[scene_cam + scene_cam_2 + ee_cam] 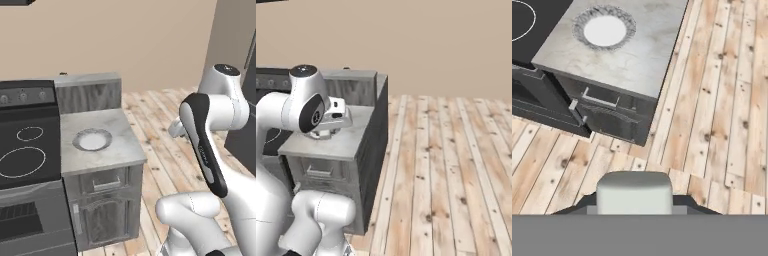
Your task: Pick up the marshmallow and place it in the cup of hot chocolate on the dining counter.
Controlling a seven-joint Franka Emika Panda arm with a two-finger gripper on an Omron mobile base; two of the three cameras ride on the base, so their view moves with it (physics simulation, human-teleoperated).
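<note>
In the hand view the marshmallow, an off-white squarish block, sits at the bottom between my two dark fingertips. My gripper is shut on it and hangs above the wooden floor, in front of a short marble counter. The hand shows in the left base view to the right of that counter, and in the right base view the hand is over the counter's near side. The cup of hot chocolate and the dining counter are out of view.
A round grey plate lies on the short marble counter, which adjoins a black stove. The counter has a drawer and cabinet door on its front. Open plank floor stretches to the right.
</note>
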